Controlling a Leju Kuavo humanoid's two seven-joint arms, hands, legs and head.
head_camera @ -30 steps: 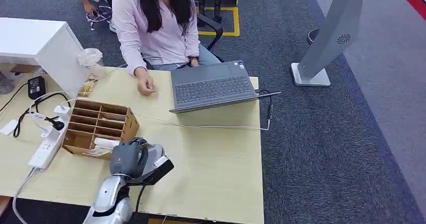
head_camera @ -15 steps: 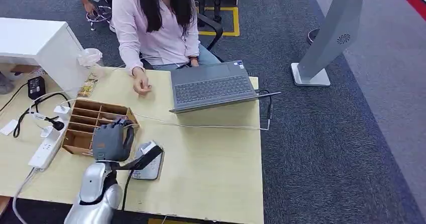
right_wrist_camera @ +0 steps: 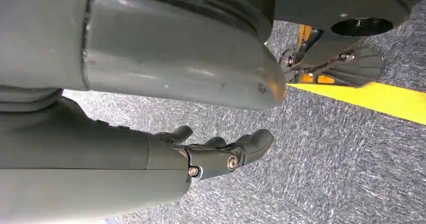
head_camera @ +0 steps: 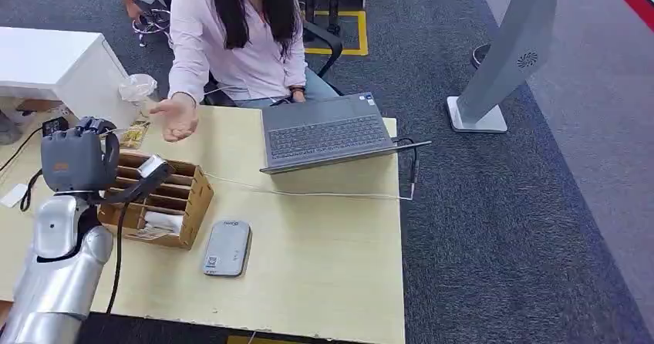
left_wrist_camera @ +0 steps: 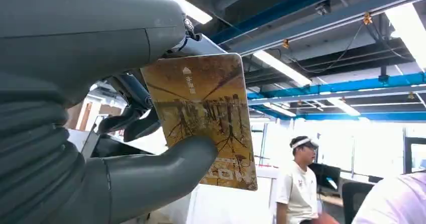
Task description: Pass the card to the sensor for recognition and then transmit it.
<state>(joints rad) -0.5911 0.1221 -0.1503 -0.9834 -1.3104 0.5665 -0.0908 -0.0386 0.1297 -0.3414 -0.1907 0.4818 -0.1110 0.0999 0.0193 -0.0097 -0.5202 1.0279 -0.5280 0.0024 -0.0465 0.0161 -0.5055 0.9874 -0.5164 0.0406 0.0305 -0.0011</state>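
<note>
My left hand (head_camera: 75,161) is raised above the far left of the table, over the wooden organizer (head_camera: 154,197). In the left wrist view the thumb (left_wrist_camera: 166,171) and fingers pinch a brown and gold card (left_wrist_camera: 211,118), held upright. The grey card sensor (head_camera: 227,247) lies flat on the table, nearer me and to the right of the hand. A seated person in a pink shirt holds an open hand (head_camera: 176,117) palm up, just beyond and right of my left hand. My right hand (right_wrist_camera: 221,153) hangs over the carpet, holding nothing, fingers loosely apart from the thumb.
An open laptop (head_camera: 328,132) sits at the table's far right with a white cable (head_camera: 308,193) running across. A power strip (head_camera: 69,232) and plugs lie at the left edge. A white cabinet (head_camera: 62,70) stands far left. A grey stand (head_camera: 509,59) is on the carpet.
My left hand rose from above the sensor and swung left and away, toward the person. The person's hand lifted off the table and turned palm up. The sensor now lies uncovered.
</note>
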